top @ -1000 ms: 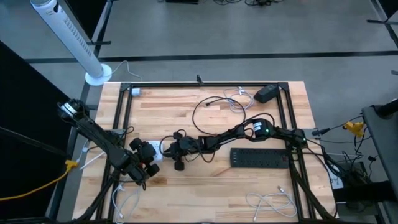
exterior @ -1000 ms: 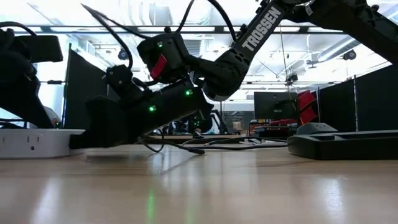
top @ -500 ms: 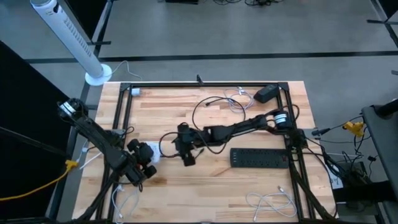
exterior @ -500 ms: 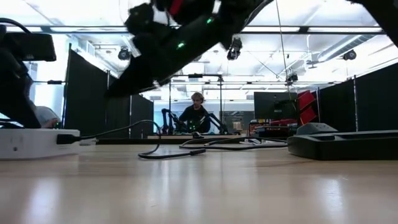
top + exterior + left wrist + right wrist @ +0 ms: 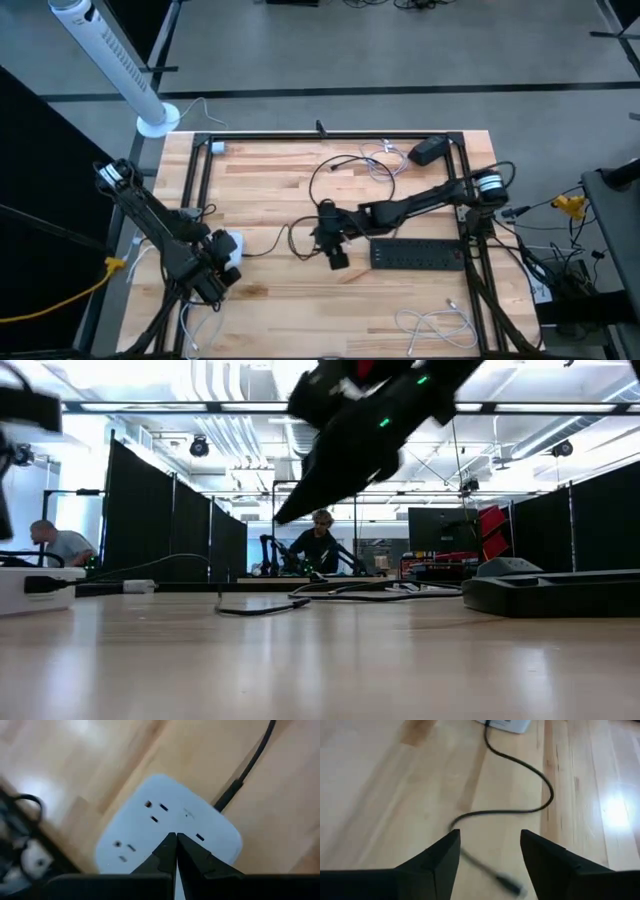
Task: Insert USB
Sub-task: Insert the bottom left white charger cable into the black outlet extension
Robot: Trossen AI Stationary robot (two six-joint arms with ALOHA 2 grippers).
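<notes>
1. A white power block [image 5: 228, 245] is seen at the left side of the wooden table [image 5: 300, 300]; a black USB cable [image 5: 268, 243] is plugged into its side, as shown in the left wrist view [image 5: 235, 790].
2. The left gripper [image 5: 212, 268] is positioned directly over the white power block [image 5: 170, 820], its fingers [image 5: 167, 851] pressed together with nothing between them.
3. The right gripper [image 5: 330, 240] is held above the table's middle, its fingers [image 5: 442, 852] parted and empty, over the loose run of the cable [image 5: 520, 785].
4. A black power strip [image 5: 418, 254] lies just beside the right arm, nothing visibly plugged into its outlets.
5. A black adapter [image 5: 431, 150] and white cords [image 5: 432, 325] rest elsewhere on the table.
6. People [image 5: 318, 540] are seen in the room beyond.
</notes>
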